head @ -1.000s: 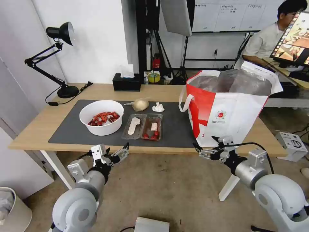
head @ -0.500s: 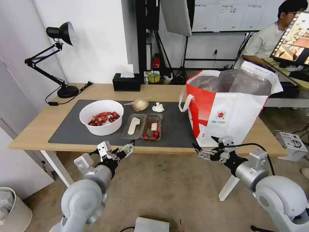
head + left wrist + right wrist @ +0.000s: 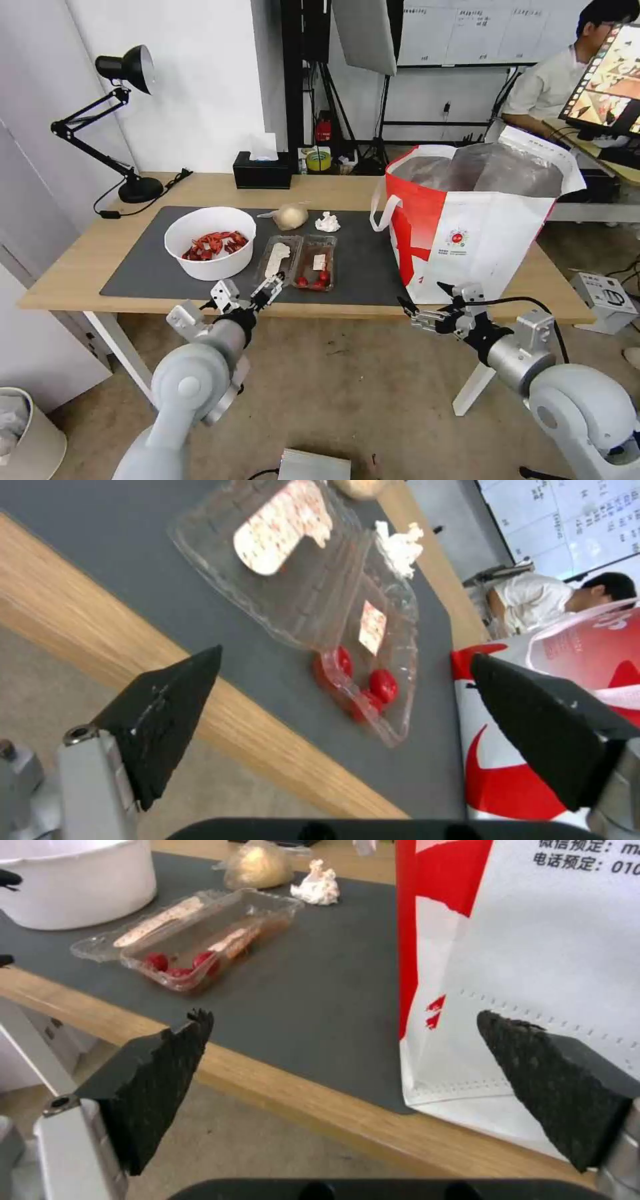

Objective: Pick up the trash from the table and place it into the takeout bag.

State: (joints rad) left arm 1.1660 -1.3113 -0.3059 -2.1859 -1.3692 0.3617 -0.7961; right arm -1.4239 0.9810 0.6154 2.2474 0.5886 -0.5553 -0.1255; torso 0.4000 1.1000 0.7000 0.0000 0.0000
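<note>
- No piece of trash is judged to have been bagged yet: the white bowl of crayfish shells, the clear two-part tray, the film-wrapped beige lump and the tissue wad are all seen lying on the dark grey mat of the table.
- The takeout bag is found standing upright and open at the table's right end, its foil lining exposed.
- All four items are therefore left to be picked up and dropped in.
- The left gripper is held at the table's near edge, just short of the tray, with its jaws spread wide and nothing between them.
- The right gripper is kept low before the bag, likewise wide apart and empty.
</note>
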